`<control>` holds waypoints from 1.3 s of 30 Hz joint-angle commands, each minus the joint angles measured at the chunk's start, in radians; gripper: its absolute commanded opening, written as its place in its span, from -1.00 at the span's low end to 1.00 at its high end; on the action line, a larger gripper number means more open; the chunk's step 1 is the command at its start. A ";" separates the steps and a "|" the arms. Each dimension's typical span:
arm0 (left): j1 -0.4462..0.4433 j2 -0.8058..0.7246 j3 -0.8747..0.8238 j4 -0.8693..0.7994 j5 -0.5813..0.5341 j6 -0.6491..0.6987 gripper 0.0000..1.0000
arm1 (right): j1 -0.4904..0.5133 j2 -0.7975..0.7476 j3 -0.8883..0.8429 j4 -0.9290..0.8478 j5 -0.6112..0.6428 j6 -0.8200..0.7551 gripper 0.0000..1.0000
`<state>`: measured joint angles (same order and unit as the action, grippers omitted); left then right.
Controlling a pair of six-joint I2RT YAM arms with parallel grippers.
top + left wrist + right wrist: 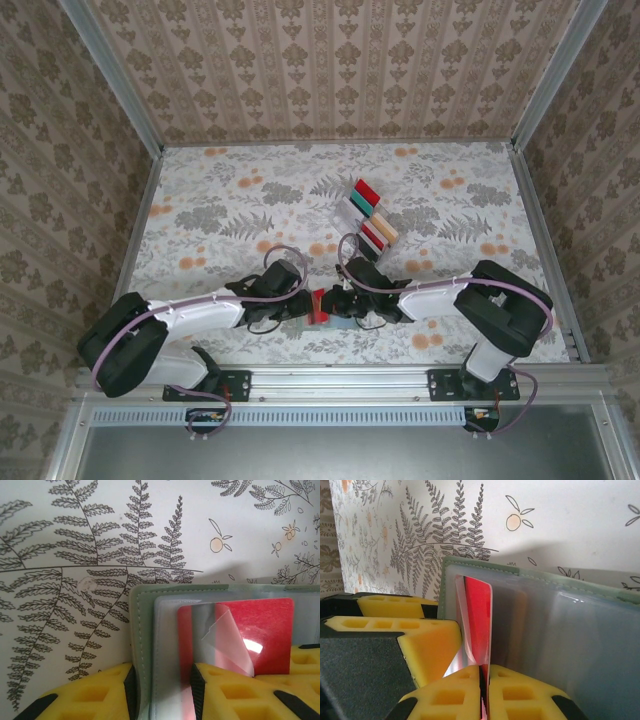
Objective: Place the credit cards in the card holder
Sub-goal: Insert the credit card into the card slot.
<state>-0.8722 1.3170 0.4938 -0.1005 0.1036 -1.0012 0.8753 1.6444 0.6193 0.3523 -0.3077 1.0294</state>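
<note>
- The left gripper (161,672) has its jaws set narrow around the left edge of the card holder (142,630). Both yellow pads (95,695) press against it, and the pad bases are cut off at the bottom of the frame.
- The card holder lies open under the two grippers, flat on the table (220,200). From above it is nearly lost under the fingers and hard to make out.
- The left wrist view shows its grey-green cover and clear pockets (167,630) face-on. The right wrist view shows them at a slant, with the far pockets blurred.
- The red card (260,630) sits just past the left gripper's right pad, partly behind a curled clear flap (225,635). I cannot tell how deep it is in a pocket.
- The right gripper (483,672) is closed tight on the lower edge of that card, which stands upright from its fingertips.
- Well beyond the right gripper, a clear rack (340,212) holds more cards (367,190), seen from above. Their count is unclear.
</note>
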 commanded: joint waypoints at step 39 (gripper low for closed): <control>-0.022 -0.059 -0.042 0.051 -0.005 -0.122 -0.36 | 0.045 0.003 0.131 -0.244 -0.007 0.110 -0.53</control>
<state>-0.8833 1.2900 0.4656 -0.0631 0.1001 -1.0851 0.9073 1.6459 0.7166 0.1009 -0.2962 1.1107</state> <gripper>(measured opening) 0.321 0.227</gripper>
